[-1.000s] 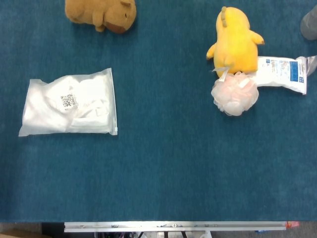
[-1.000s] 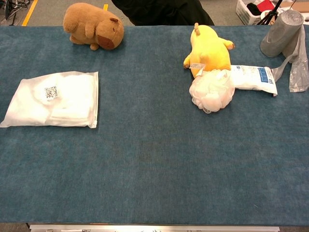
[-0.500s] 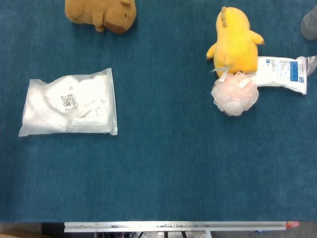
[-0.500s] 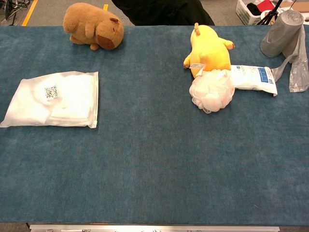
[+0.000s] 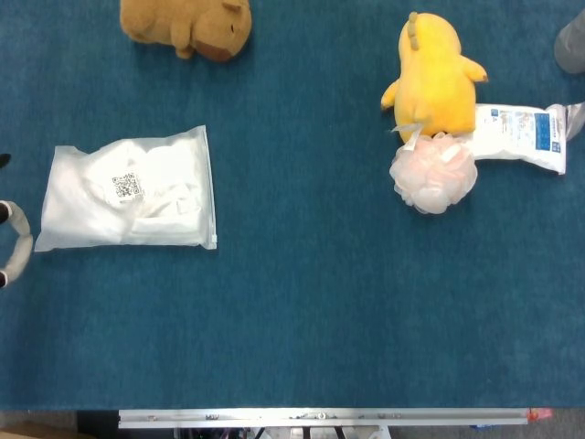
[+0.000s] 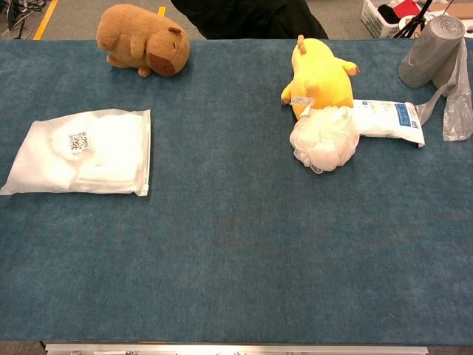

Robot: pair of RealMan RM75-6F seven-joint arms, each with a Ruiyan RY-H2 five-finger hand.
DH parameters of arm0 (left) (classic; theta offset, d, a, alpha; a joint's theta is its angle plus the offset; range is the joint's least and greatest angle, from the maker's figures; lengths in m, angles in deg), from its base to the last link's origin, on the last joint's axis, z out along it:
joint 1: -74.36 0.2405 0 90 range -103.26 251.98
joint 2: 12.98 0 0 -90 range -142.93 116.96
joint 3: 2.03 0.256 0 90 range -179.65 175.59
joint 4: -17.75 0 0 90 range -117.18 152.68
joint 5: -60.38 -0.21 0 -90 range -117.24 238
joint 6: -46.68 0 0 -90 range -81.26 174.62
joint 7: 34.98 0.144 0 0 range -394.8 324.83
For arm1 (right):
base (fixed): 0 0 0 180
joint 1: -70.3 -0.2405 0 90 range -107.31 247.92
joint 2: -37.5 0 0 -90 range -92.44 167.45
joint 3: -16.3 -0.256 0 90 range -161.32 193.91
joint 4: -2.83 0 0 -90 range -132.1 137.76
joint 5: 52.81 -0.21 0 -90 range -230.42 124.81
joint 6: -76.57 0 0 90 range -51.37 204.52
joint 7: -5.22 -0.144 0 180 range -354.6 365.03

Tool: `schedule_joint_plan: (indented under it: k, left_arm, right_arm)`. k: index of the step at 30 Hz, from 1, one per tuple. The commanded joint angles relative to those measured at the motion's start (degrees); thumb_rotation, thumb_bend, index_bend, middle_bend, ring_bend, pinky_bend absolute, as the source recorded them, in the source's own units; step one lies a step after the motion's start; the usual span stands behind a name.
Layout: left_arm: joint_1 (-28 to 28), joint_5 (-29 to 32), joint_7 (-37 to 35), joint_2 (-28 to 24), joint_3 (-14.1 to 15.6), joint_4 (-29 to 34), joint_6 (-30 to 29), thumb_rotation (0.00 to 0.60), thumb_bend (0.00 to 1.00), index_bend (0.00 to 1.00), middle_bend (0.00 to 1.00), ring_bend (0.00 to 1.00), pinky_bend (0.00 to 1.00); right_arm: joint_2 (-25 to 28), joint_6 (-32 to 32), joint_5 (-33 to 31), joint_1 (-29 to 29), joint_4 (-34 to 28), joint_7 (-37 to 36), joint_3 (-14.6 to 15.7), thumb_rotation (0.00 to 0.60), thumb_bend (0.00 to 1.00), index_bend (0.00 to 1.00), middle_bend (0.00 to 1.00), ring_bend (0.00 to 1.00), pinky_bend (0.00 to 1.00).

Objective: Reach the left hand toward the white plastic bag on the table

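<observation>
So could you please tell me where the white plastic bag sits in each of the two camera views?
Head view: the white plastic bag lies at the left of the table, beside the fingers entering at the left edge.
Chest view: the bag lies at the left, at mid-height; no hand shows.
Shared landmark: the brown plush lies beyond the bag, near the far edge.

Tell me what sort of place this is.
Probably a robot test bench in a lab or workshop: a blue felt-covered table laid with unrelated practice items such as a brown plush, and yellow floor tape behind it.
</observation>
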Motion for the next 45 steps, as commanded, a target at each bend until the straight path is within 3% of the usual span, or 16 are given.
schedule_joint_plan:
  k: [1,13,23,32,45]
  left_arm:
    - [-0.60,-1.14,-2.61,0.31,-0.03,0.45,-0.08,0.600,0.39,0.63,0.16,0.01,0.00]
    - [-5.99,-7.84,-26.12,-0.52,2.38,6.09,3.80,0.600,0.39,0.64,0.14,0.00,0.00]
    - [-11.47,-13.04,-41.48,4.85,4.57,5.23,6.55,0.600,0.39,0.66,0.13,0.00,0.00]
    - [-13.35,-15.10,-44.61,12.34,4.61,-0.26,4.31,0.600,0.39,0.68,0.13,0.00,0.00]
    - [-14.78,-16.84,-43.30,17.90,4.85,-6.40,0.57,0.600,0.39,0.69,0.14,0.00,0.00]
  right_arm:
    - [-0.01,0.11,0.02,-0.07,0.03,-0.04,-0.01,0.600,0.15,0.11,0.12,0.00,0.00]
    - [0.13,0.07,0.04,0.07,-0.12,-0.21,0.09,0.600,0.15,0.11,0.12,0.00,0.00]
    - [0.68,-0.57,-0.38,0.76,-0.44,-0.03,0.19,0.600,0.15,0.11,0.12,0.00,0.00]
    - [0.65,-0.28,-0.57,0.69,-0.45,0.14,0.12,0.600,0.15,0.11,0.12,0.00,0.00]
    - [0.70,-0.05,-1.08,0.85,-0.35,0.10,0.06,0.600,0.15,0.11,0.12,0.00,0.00]
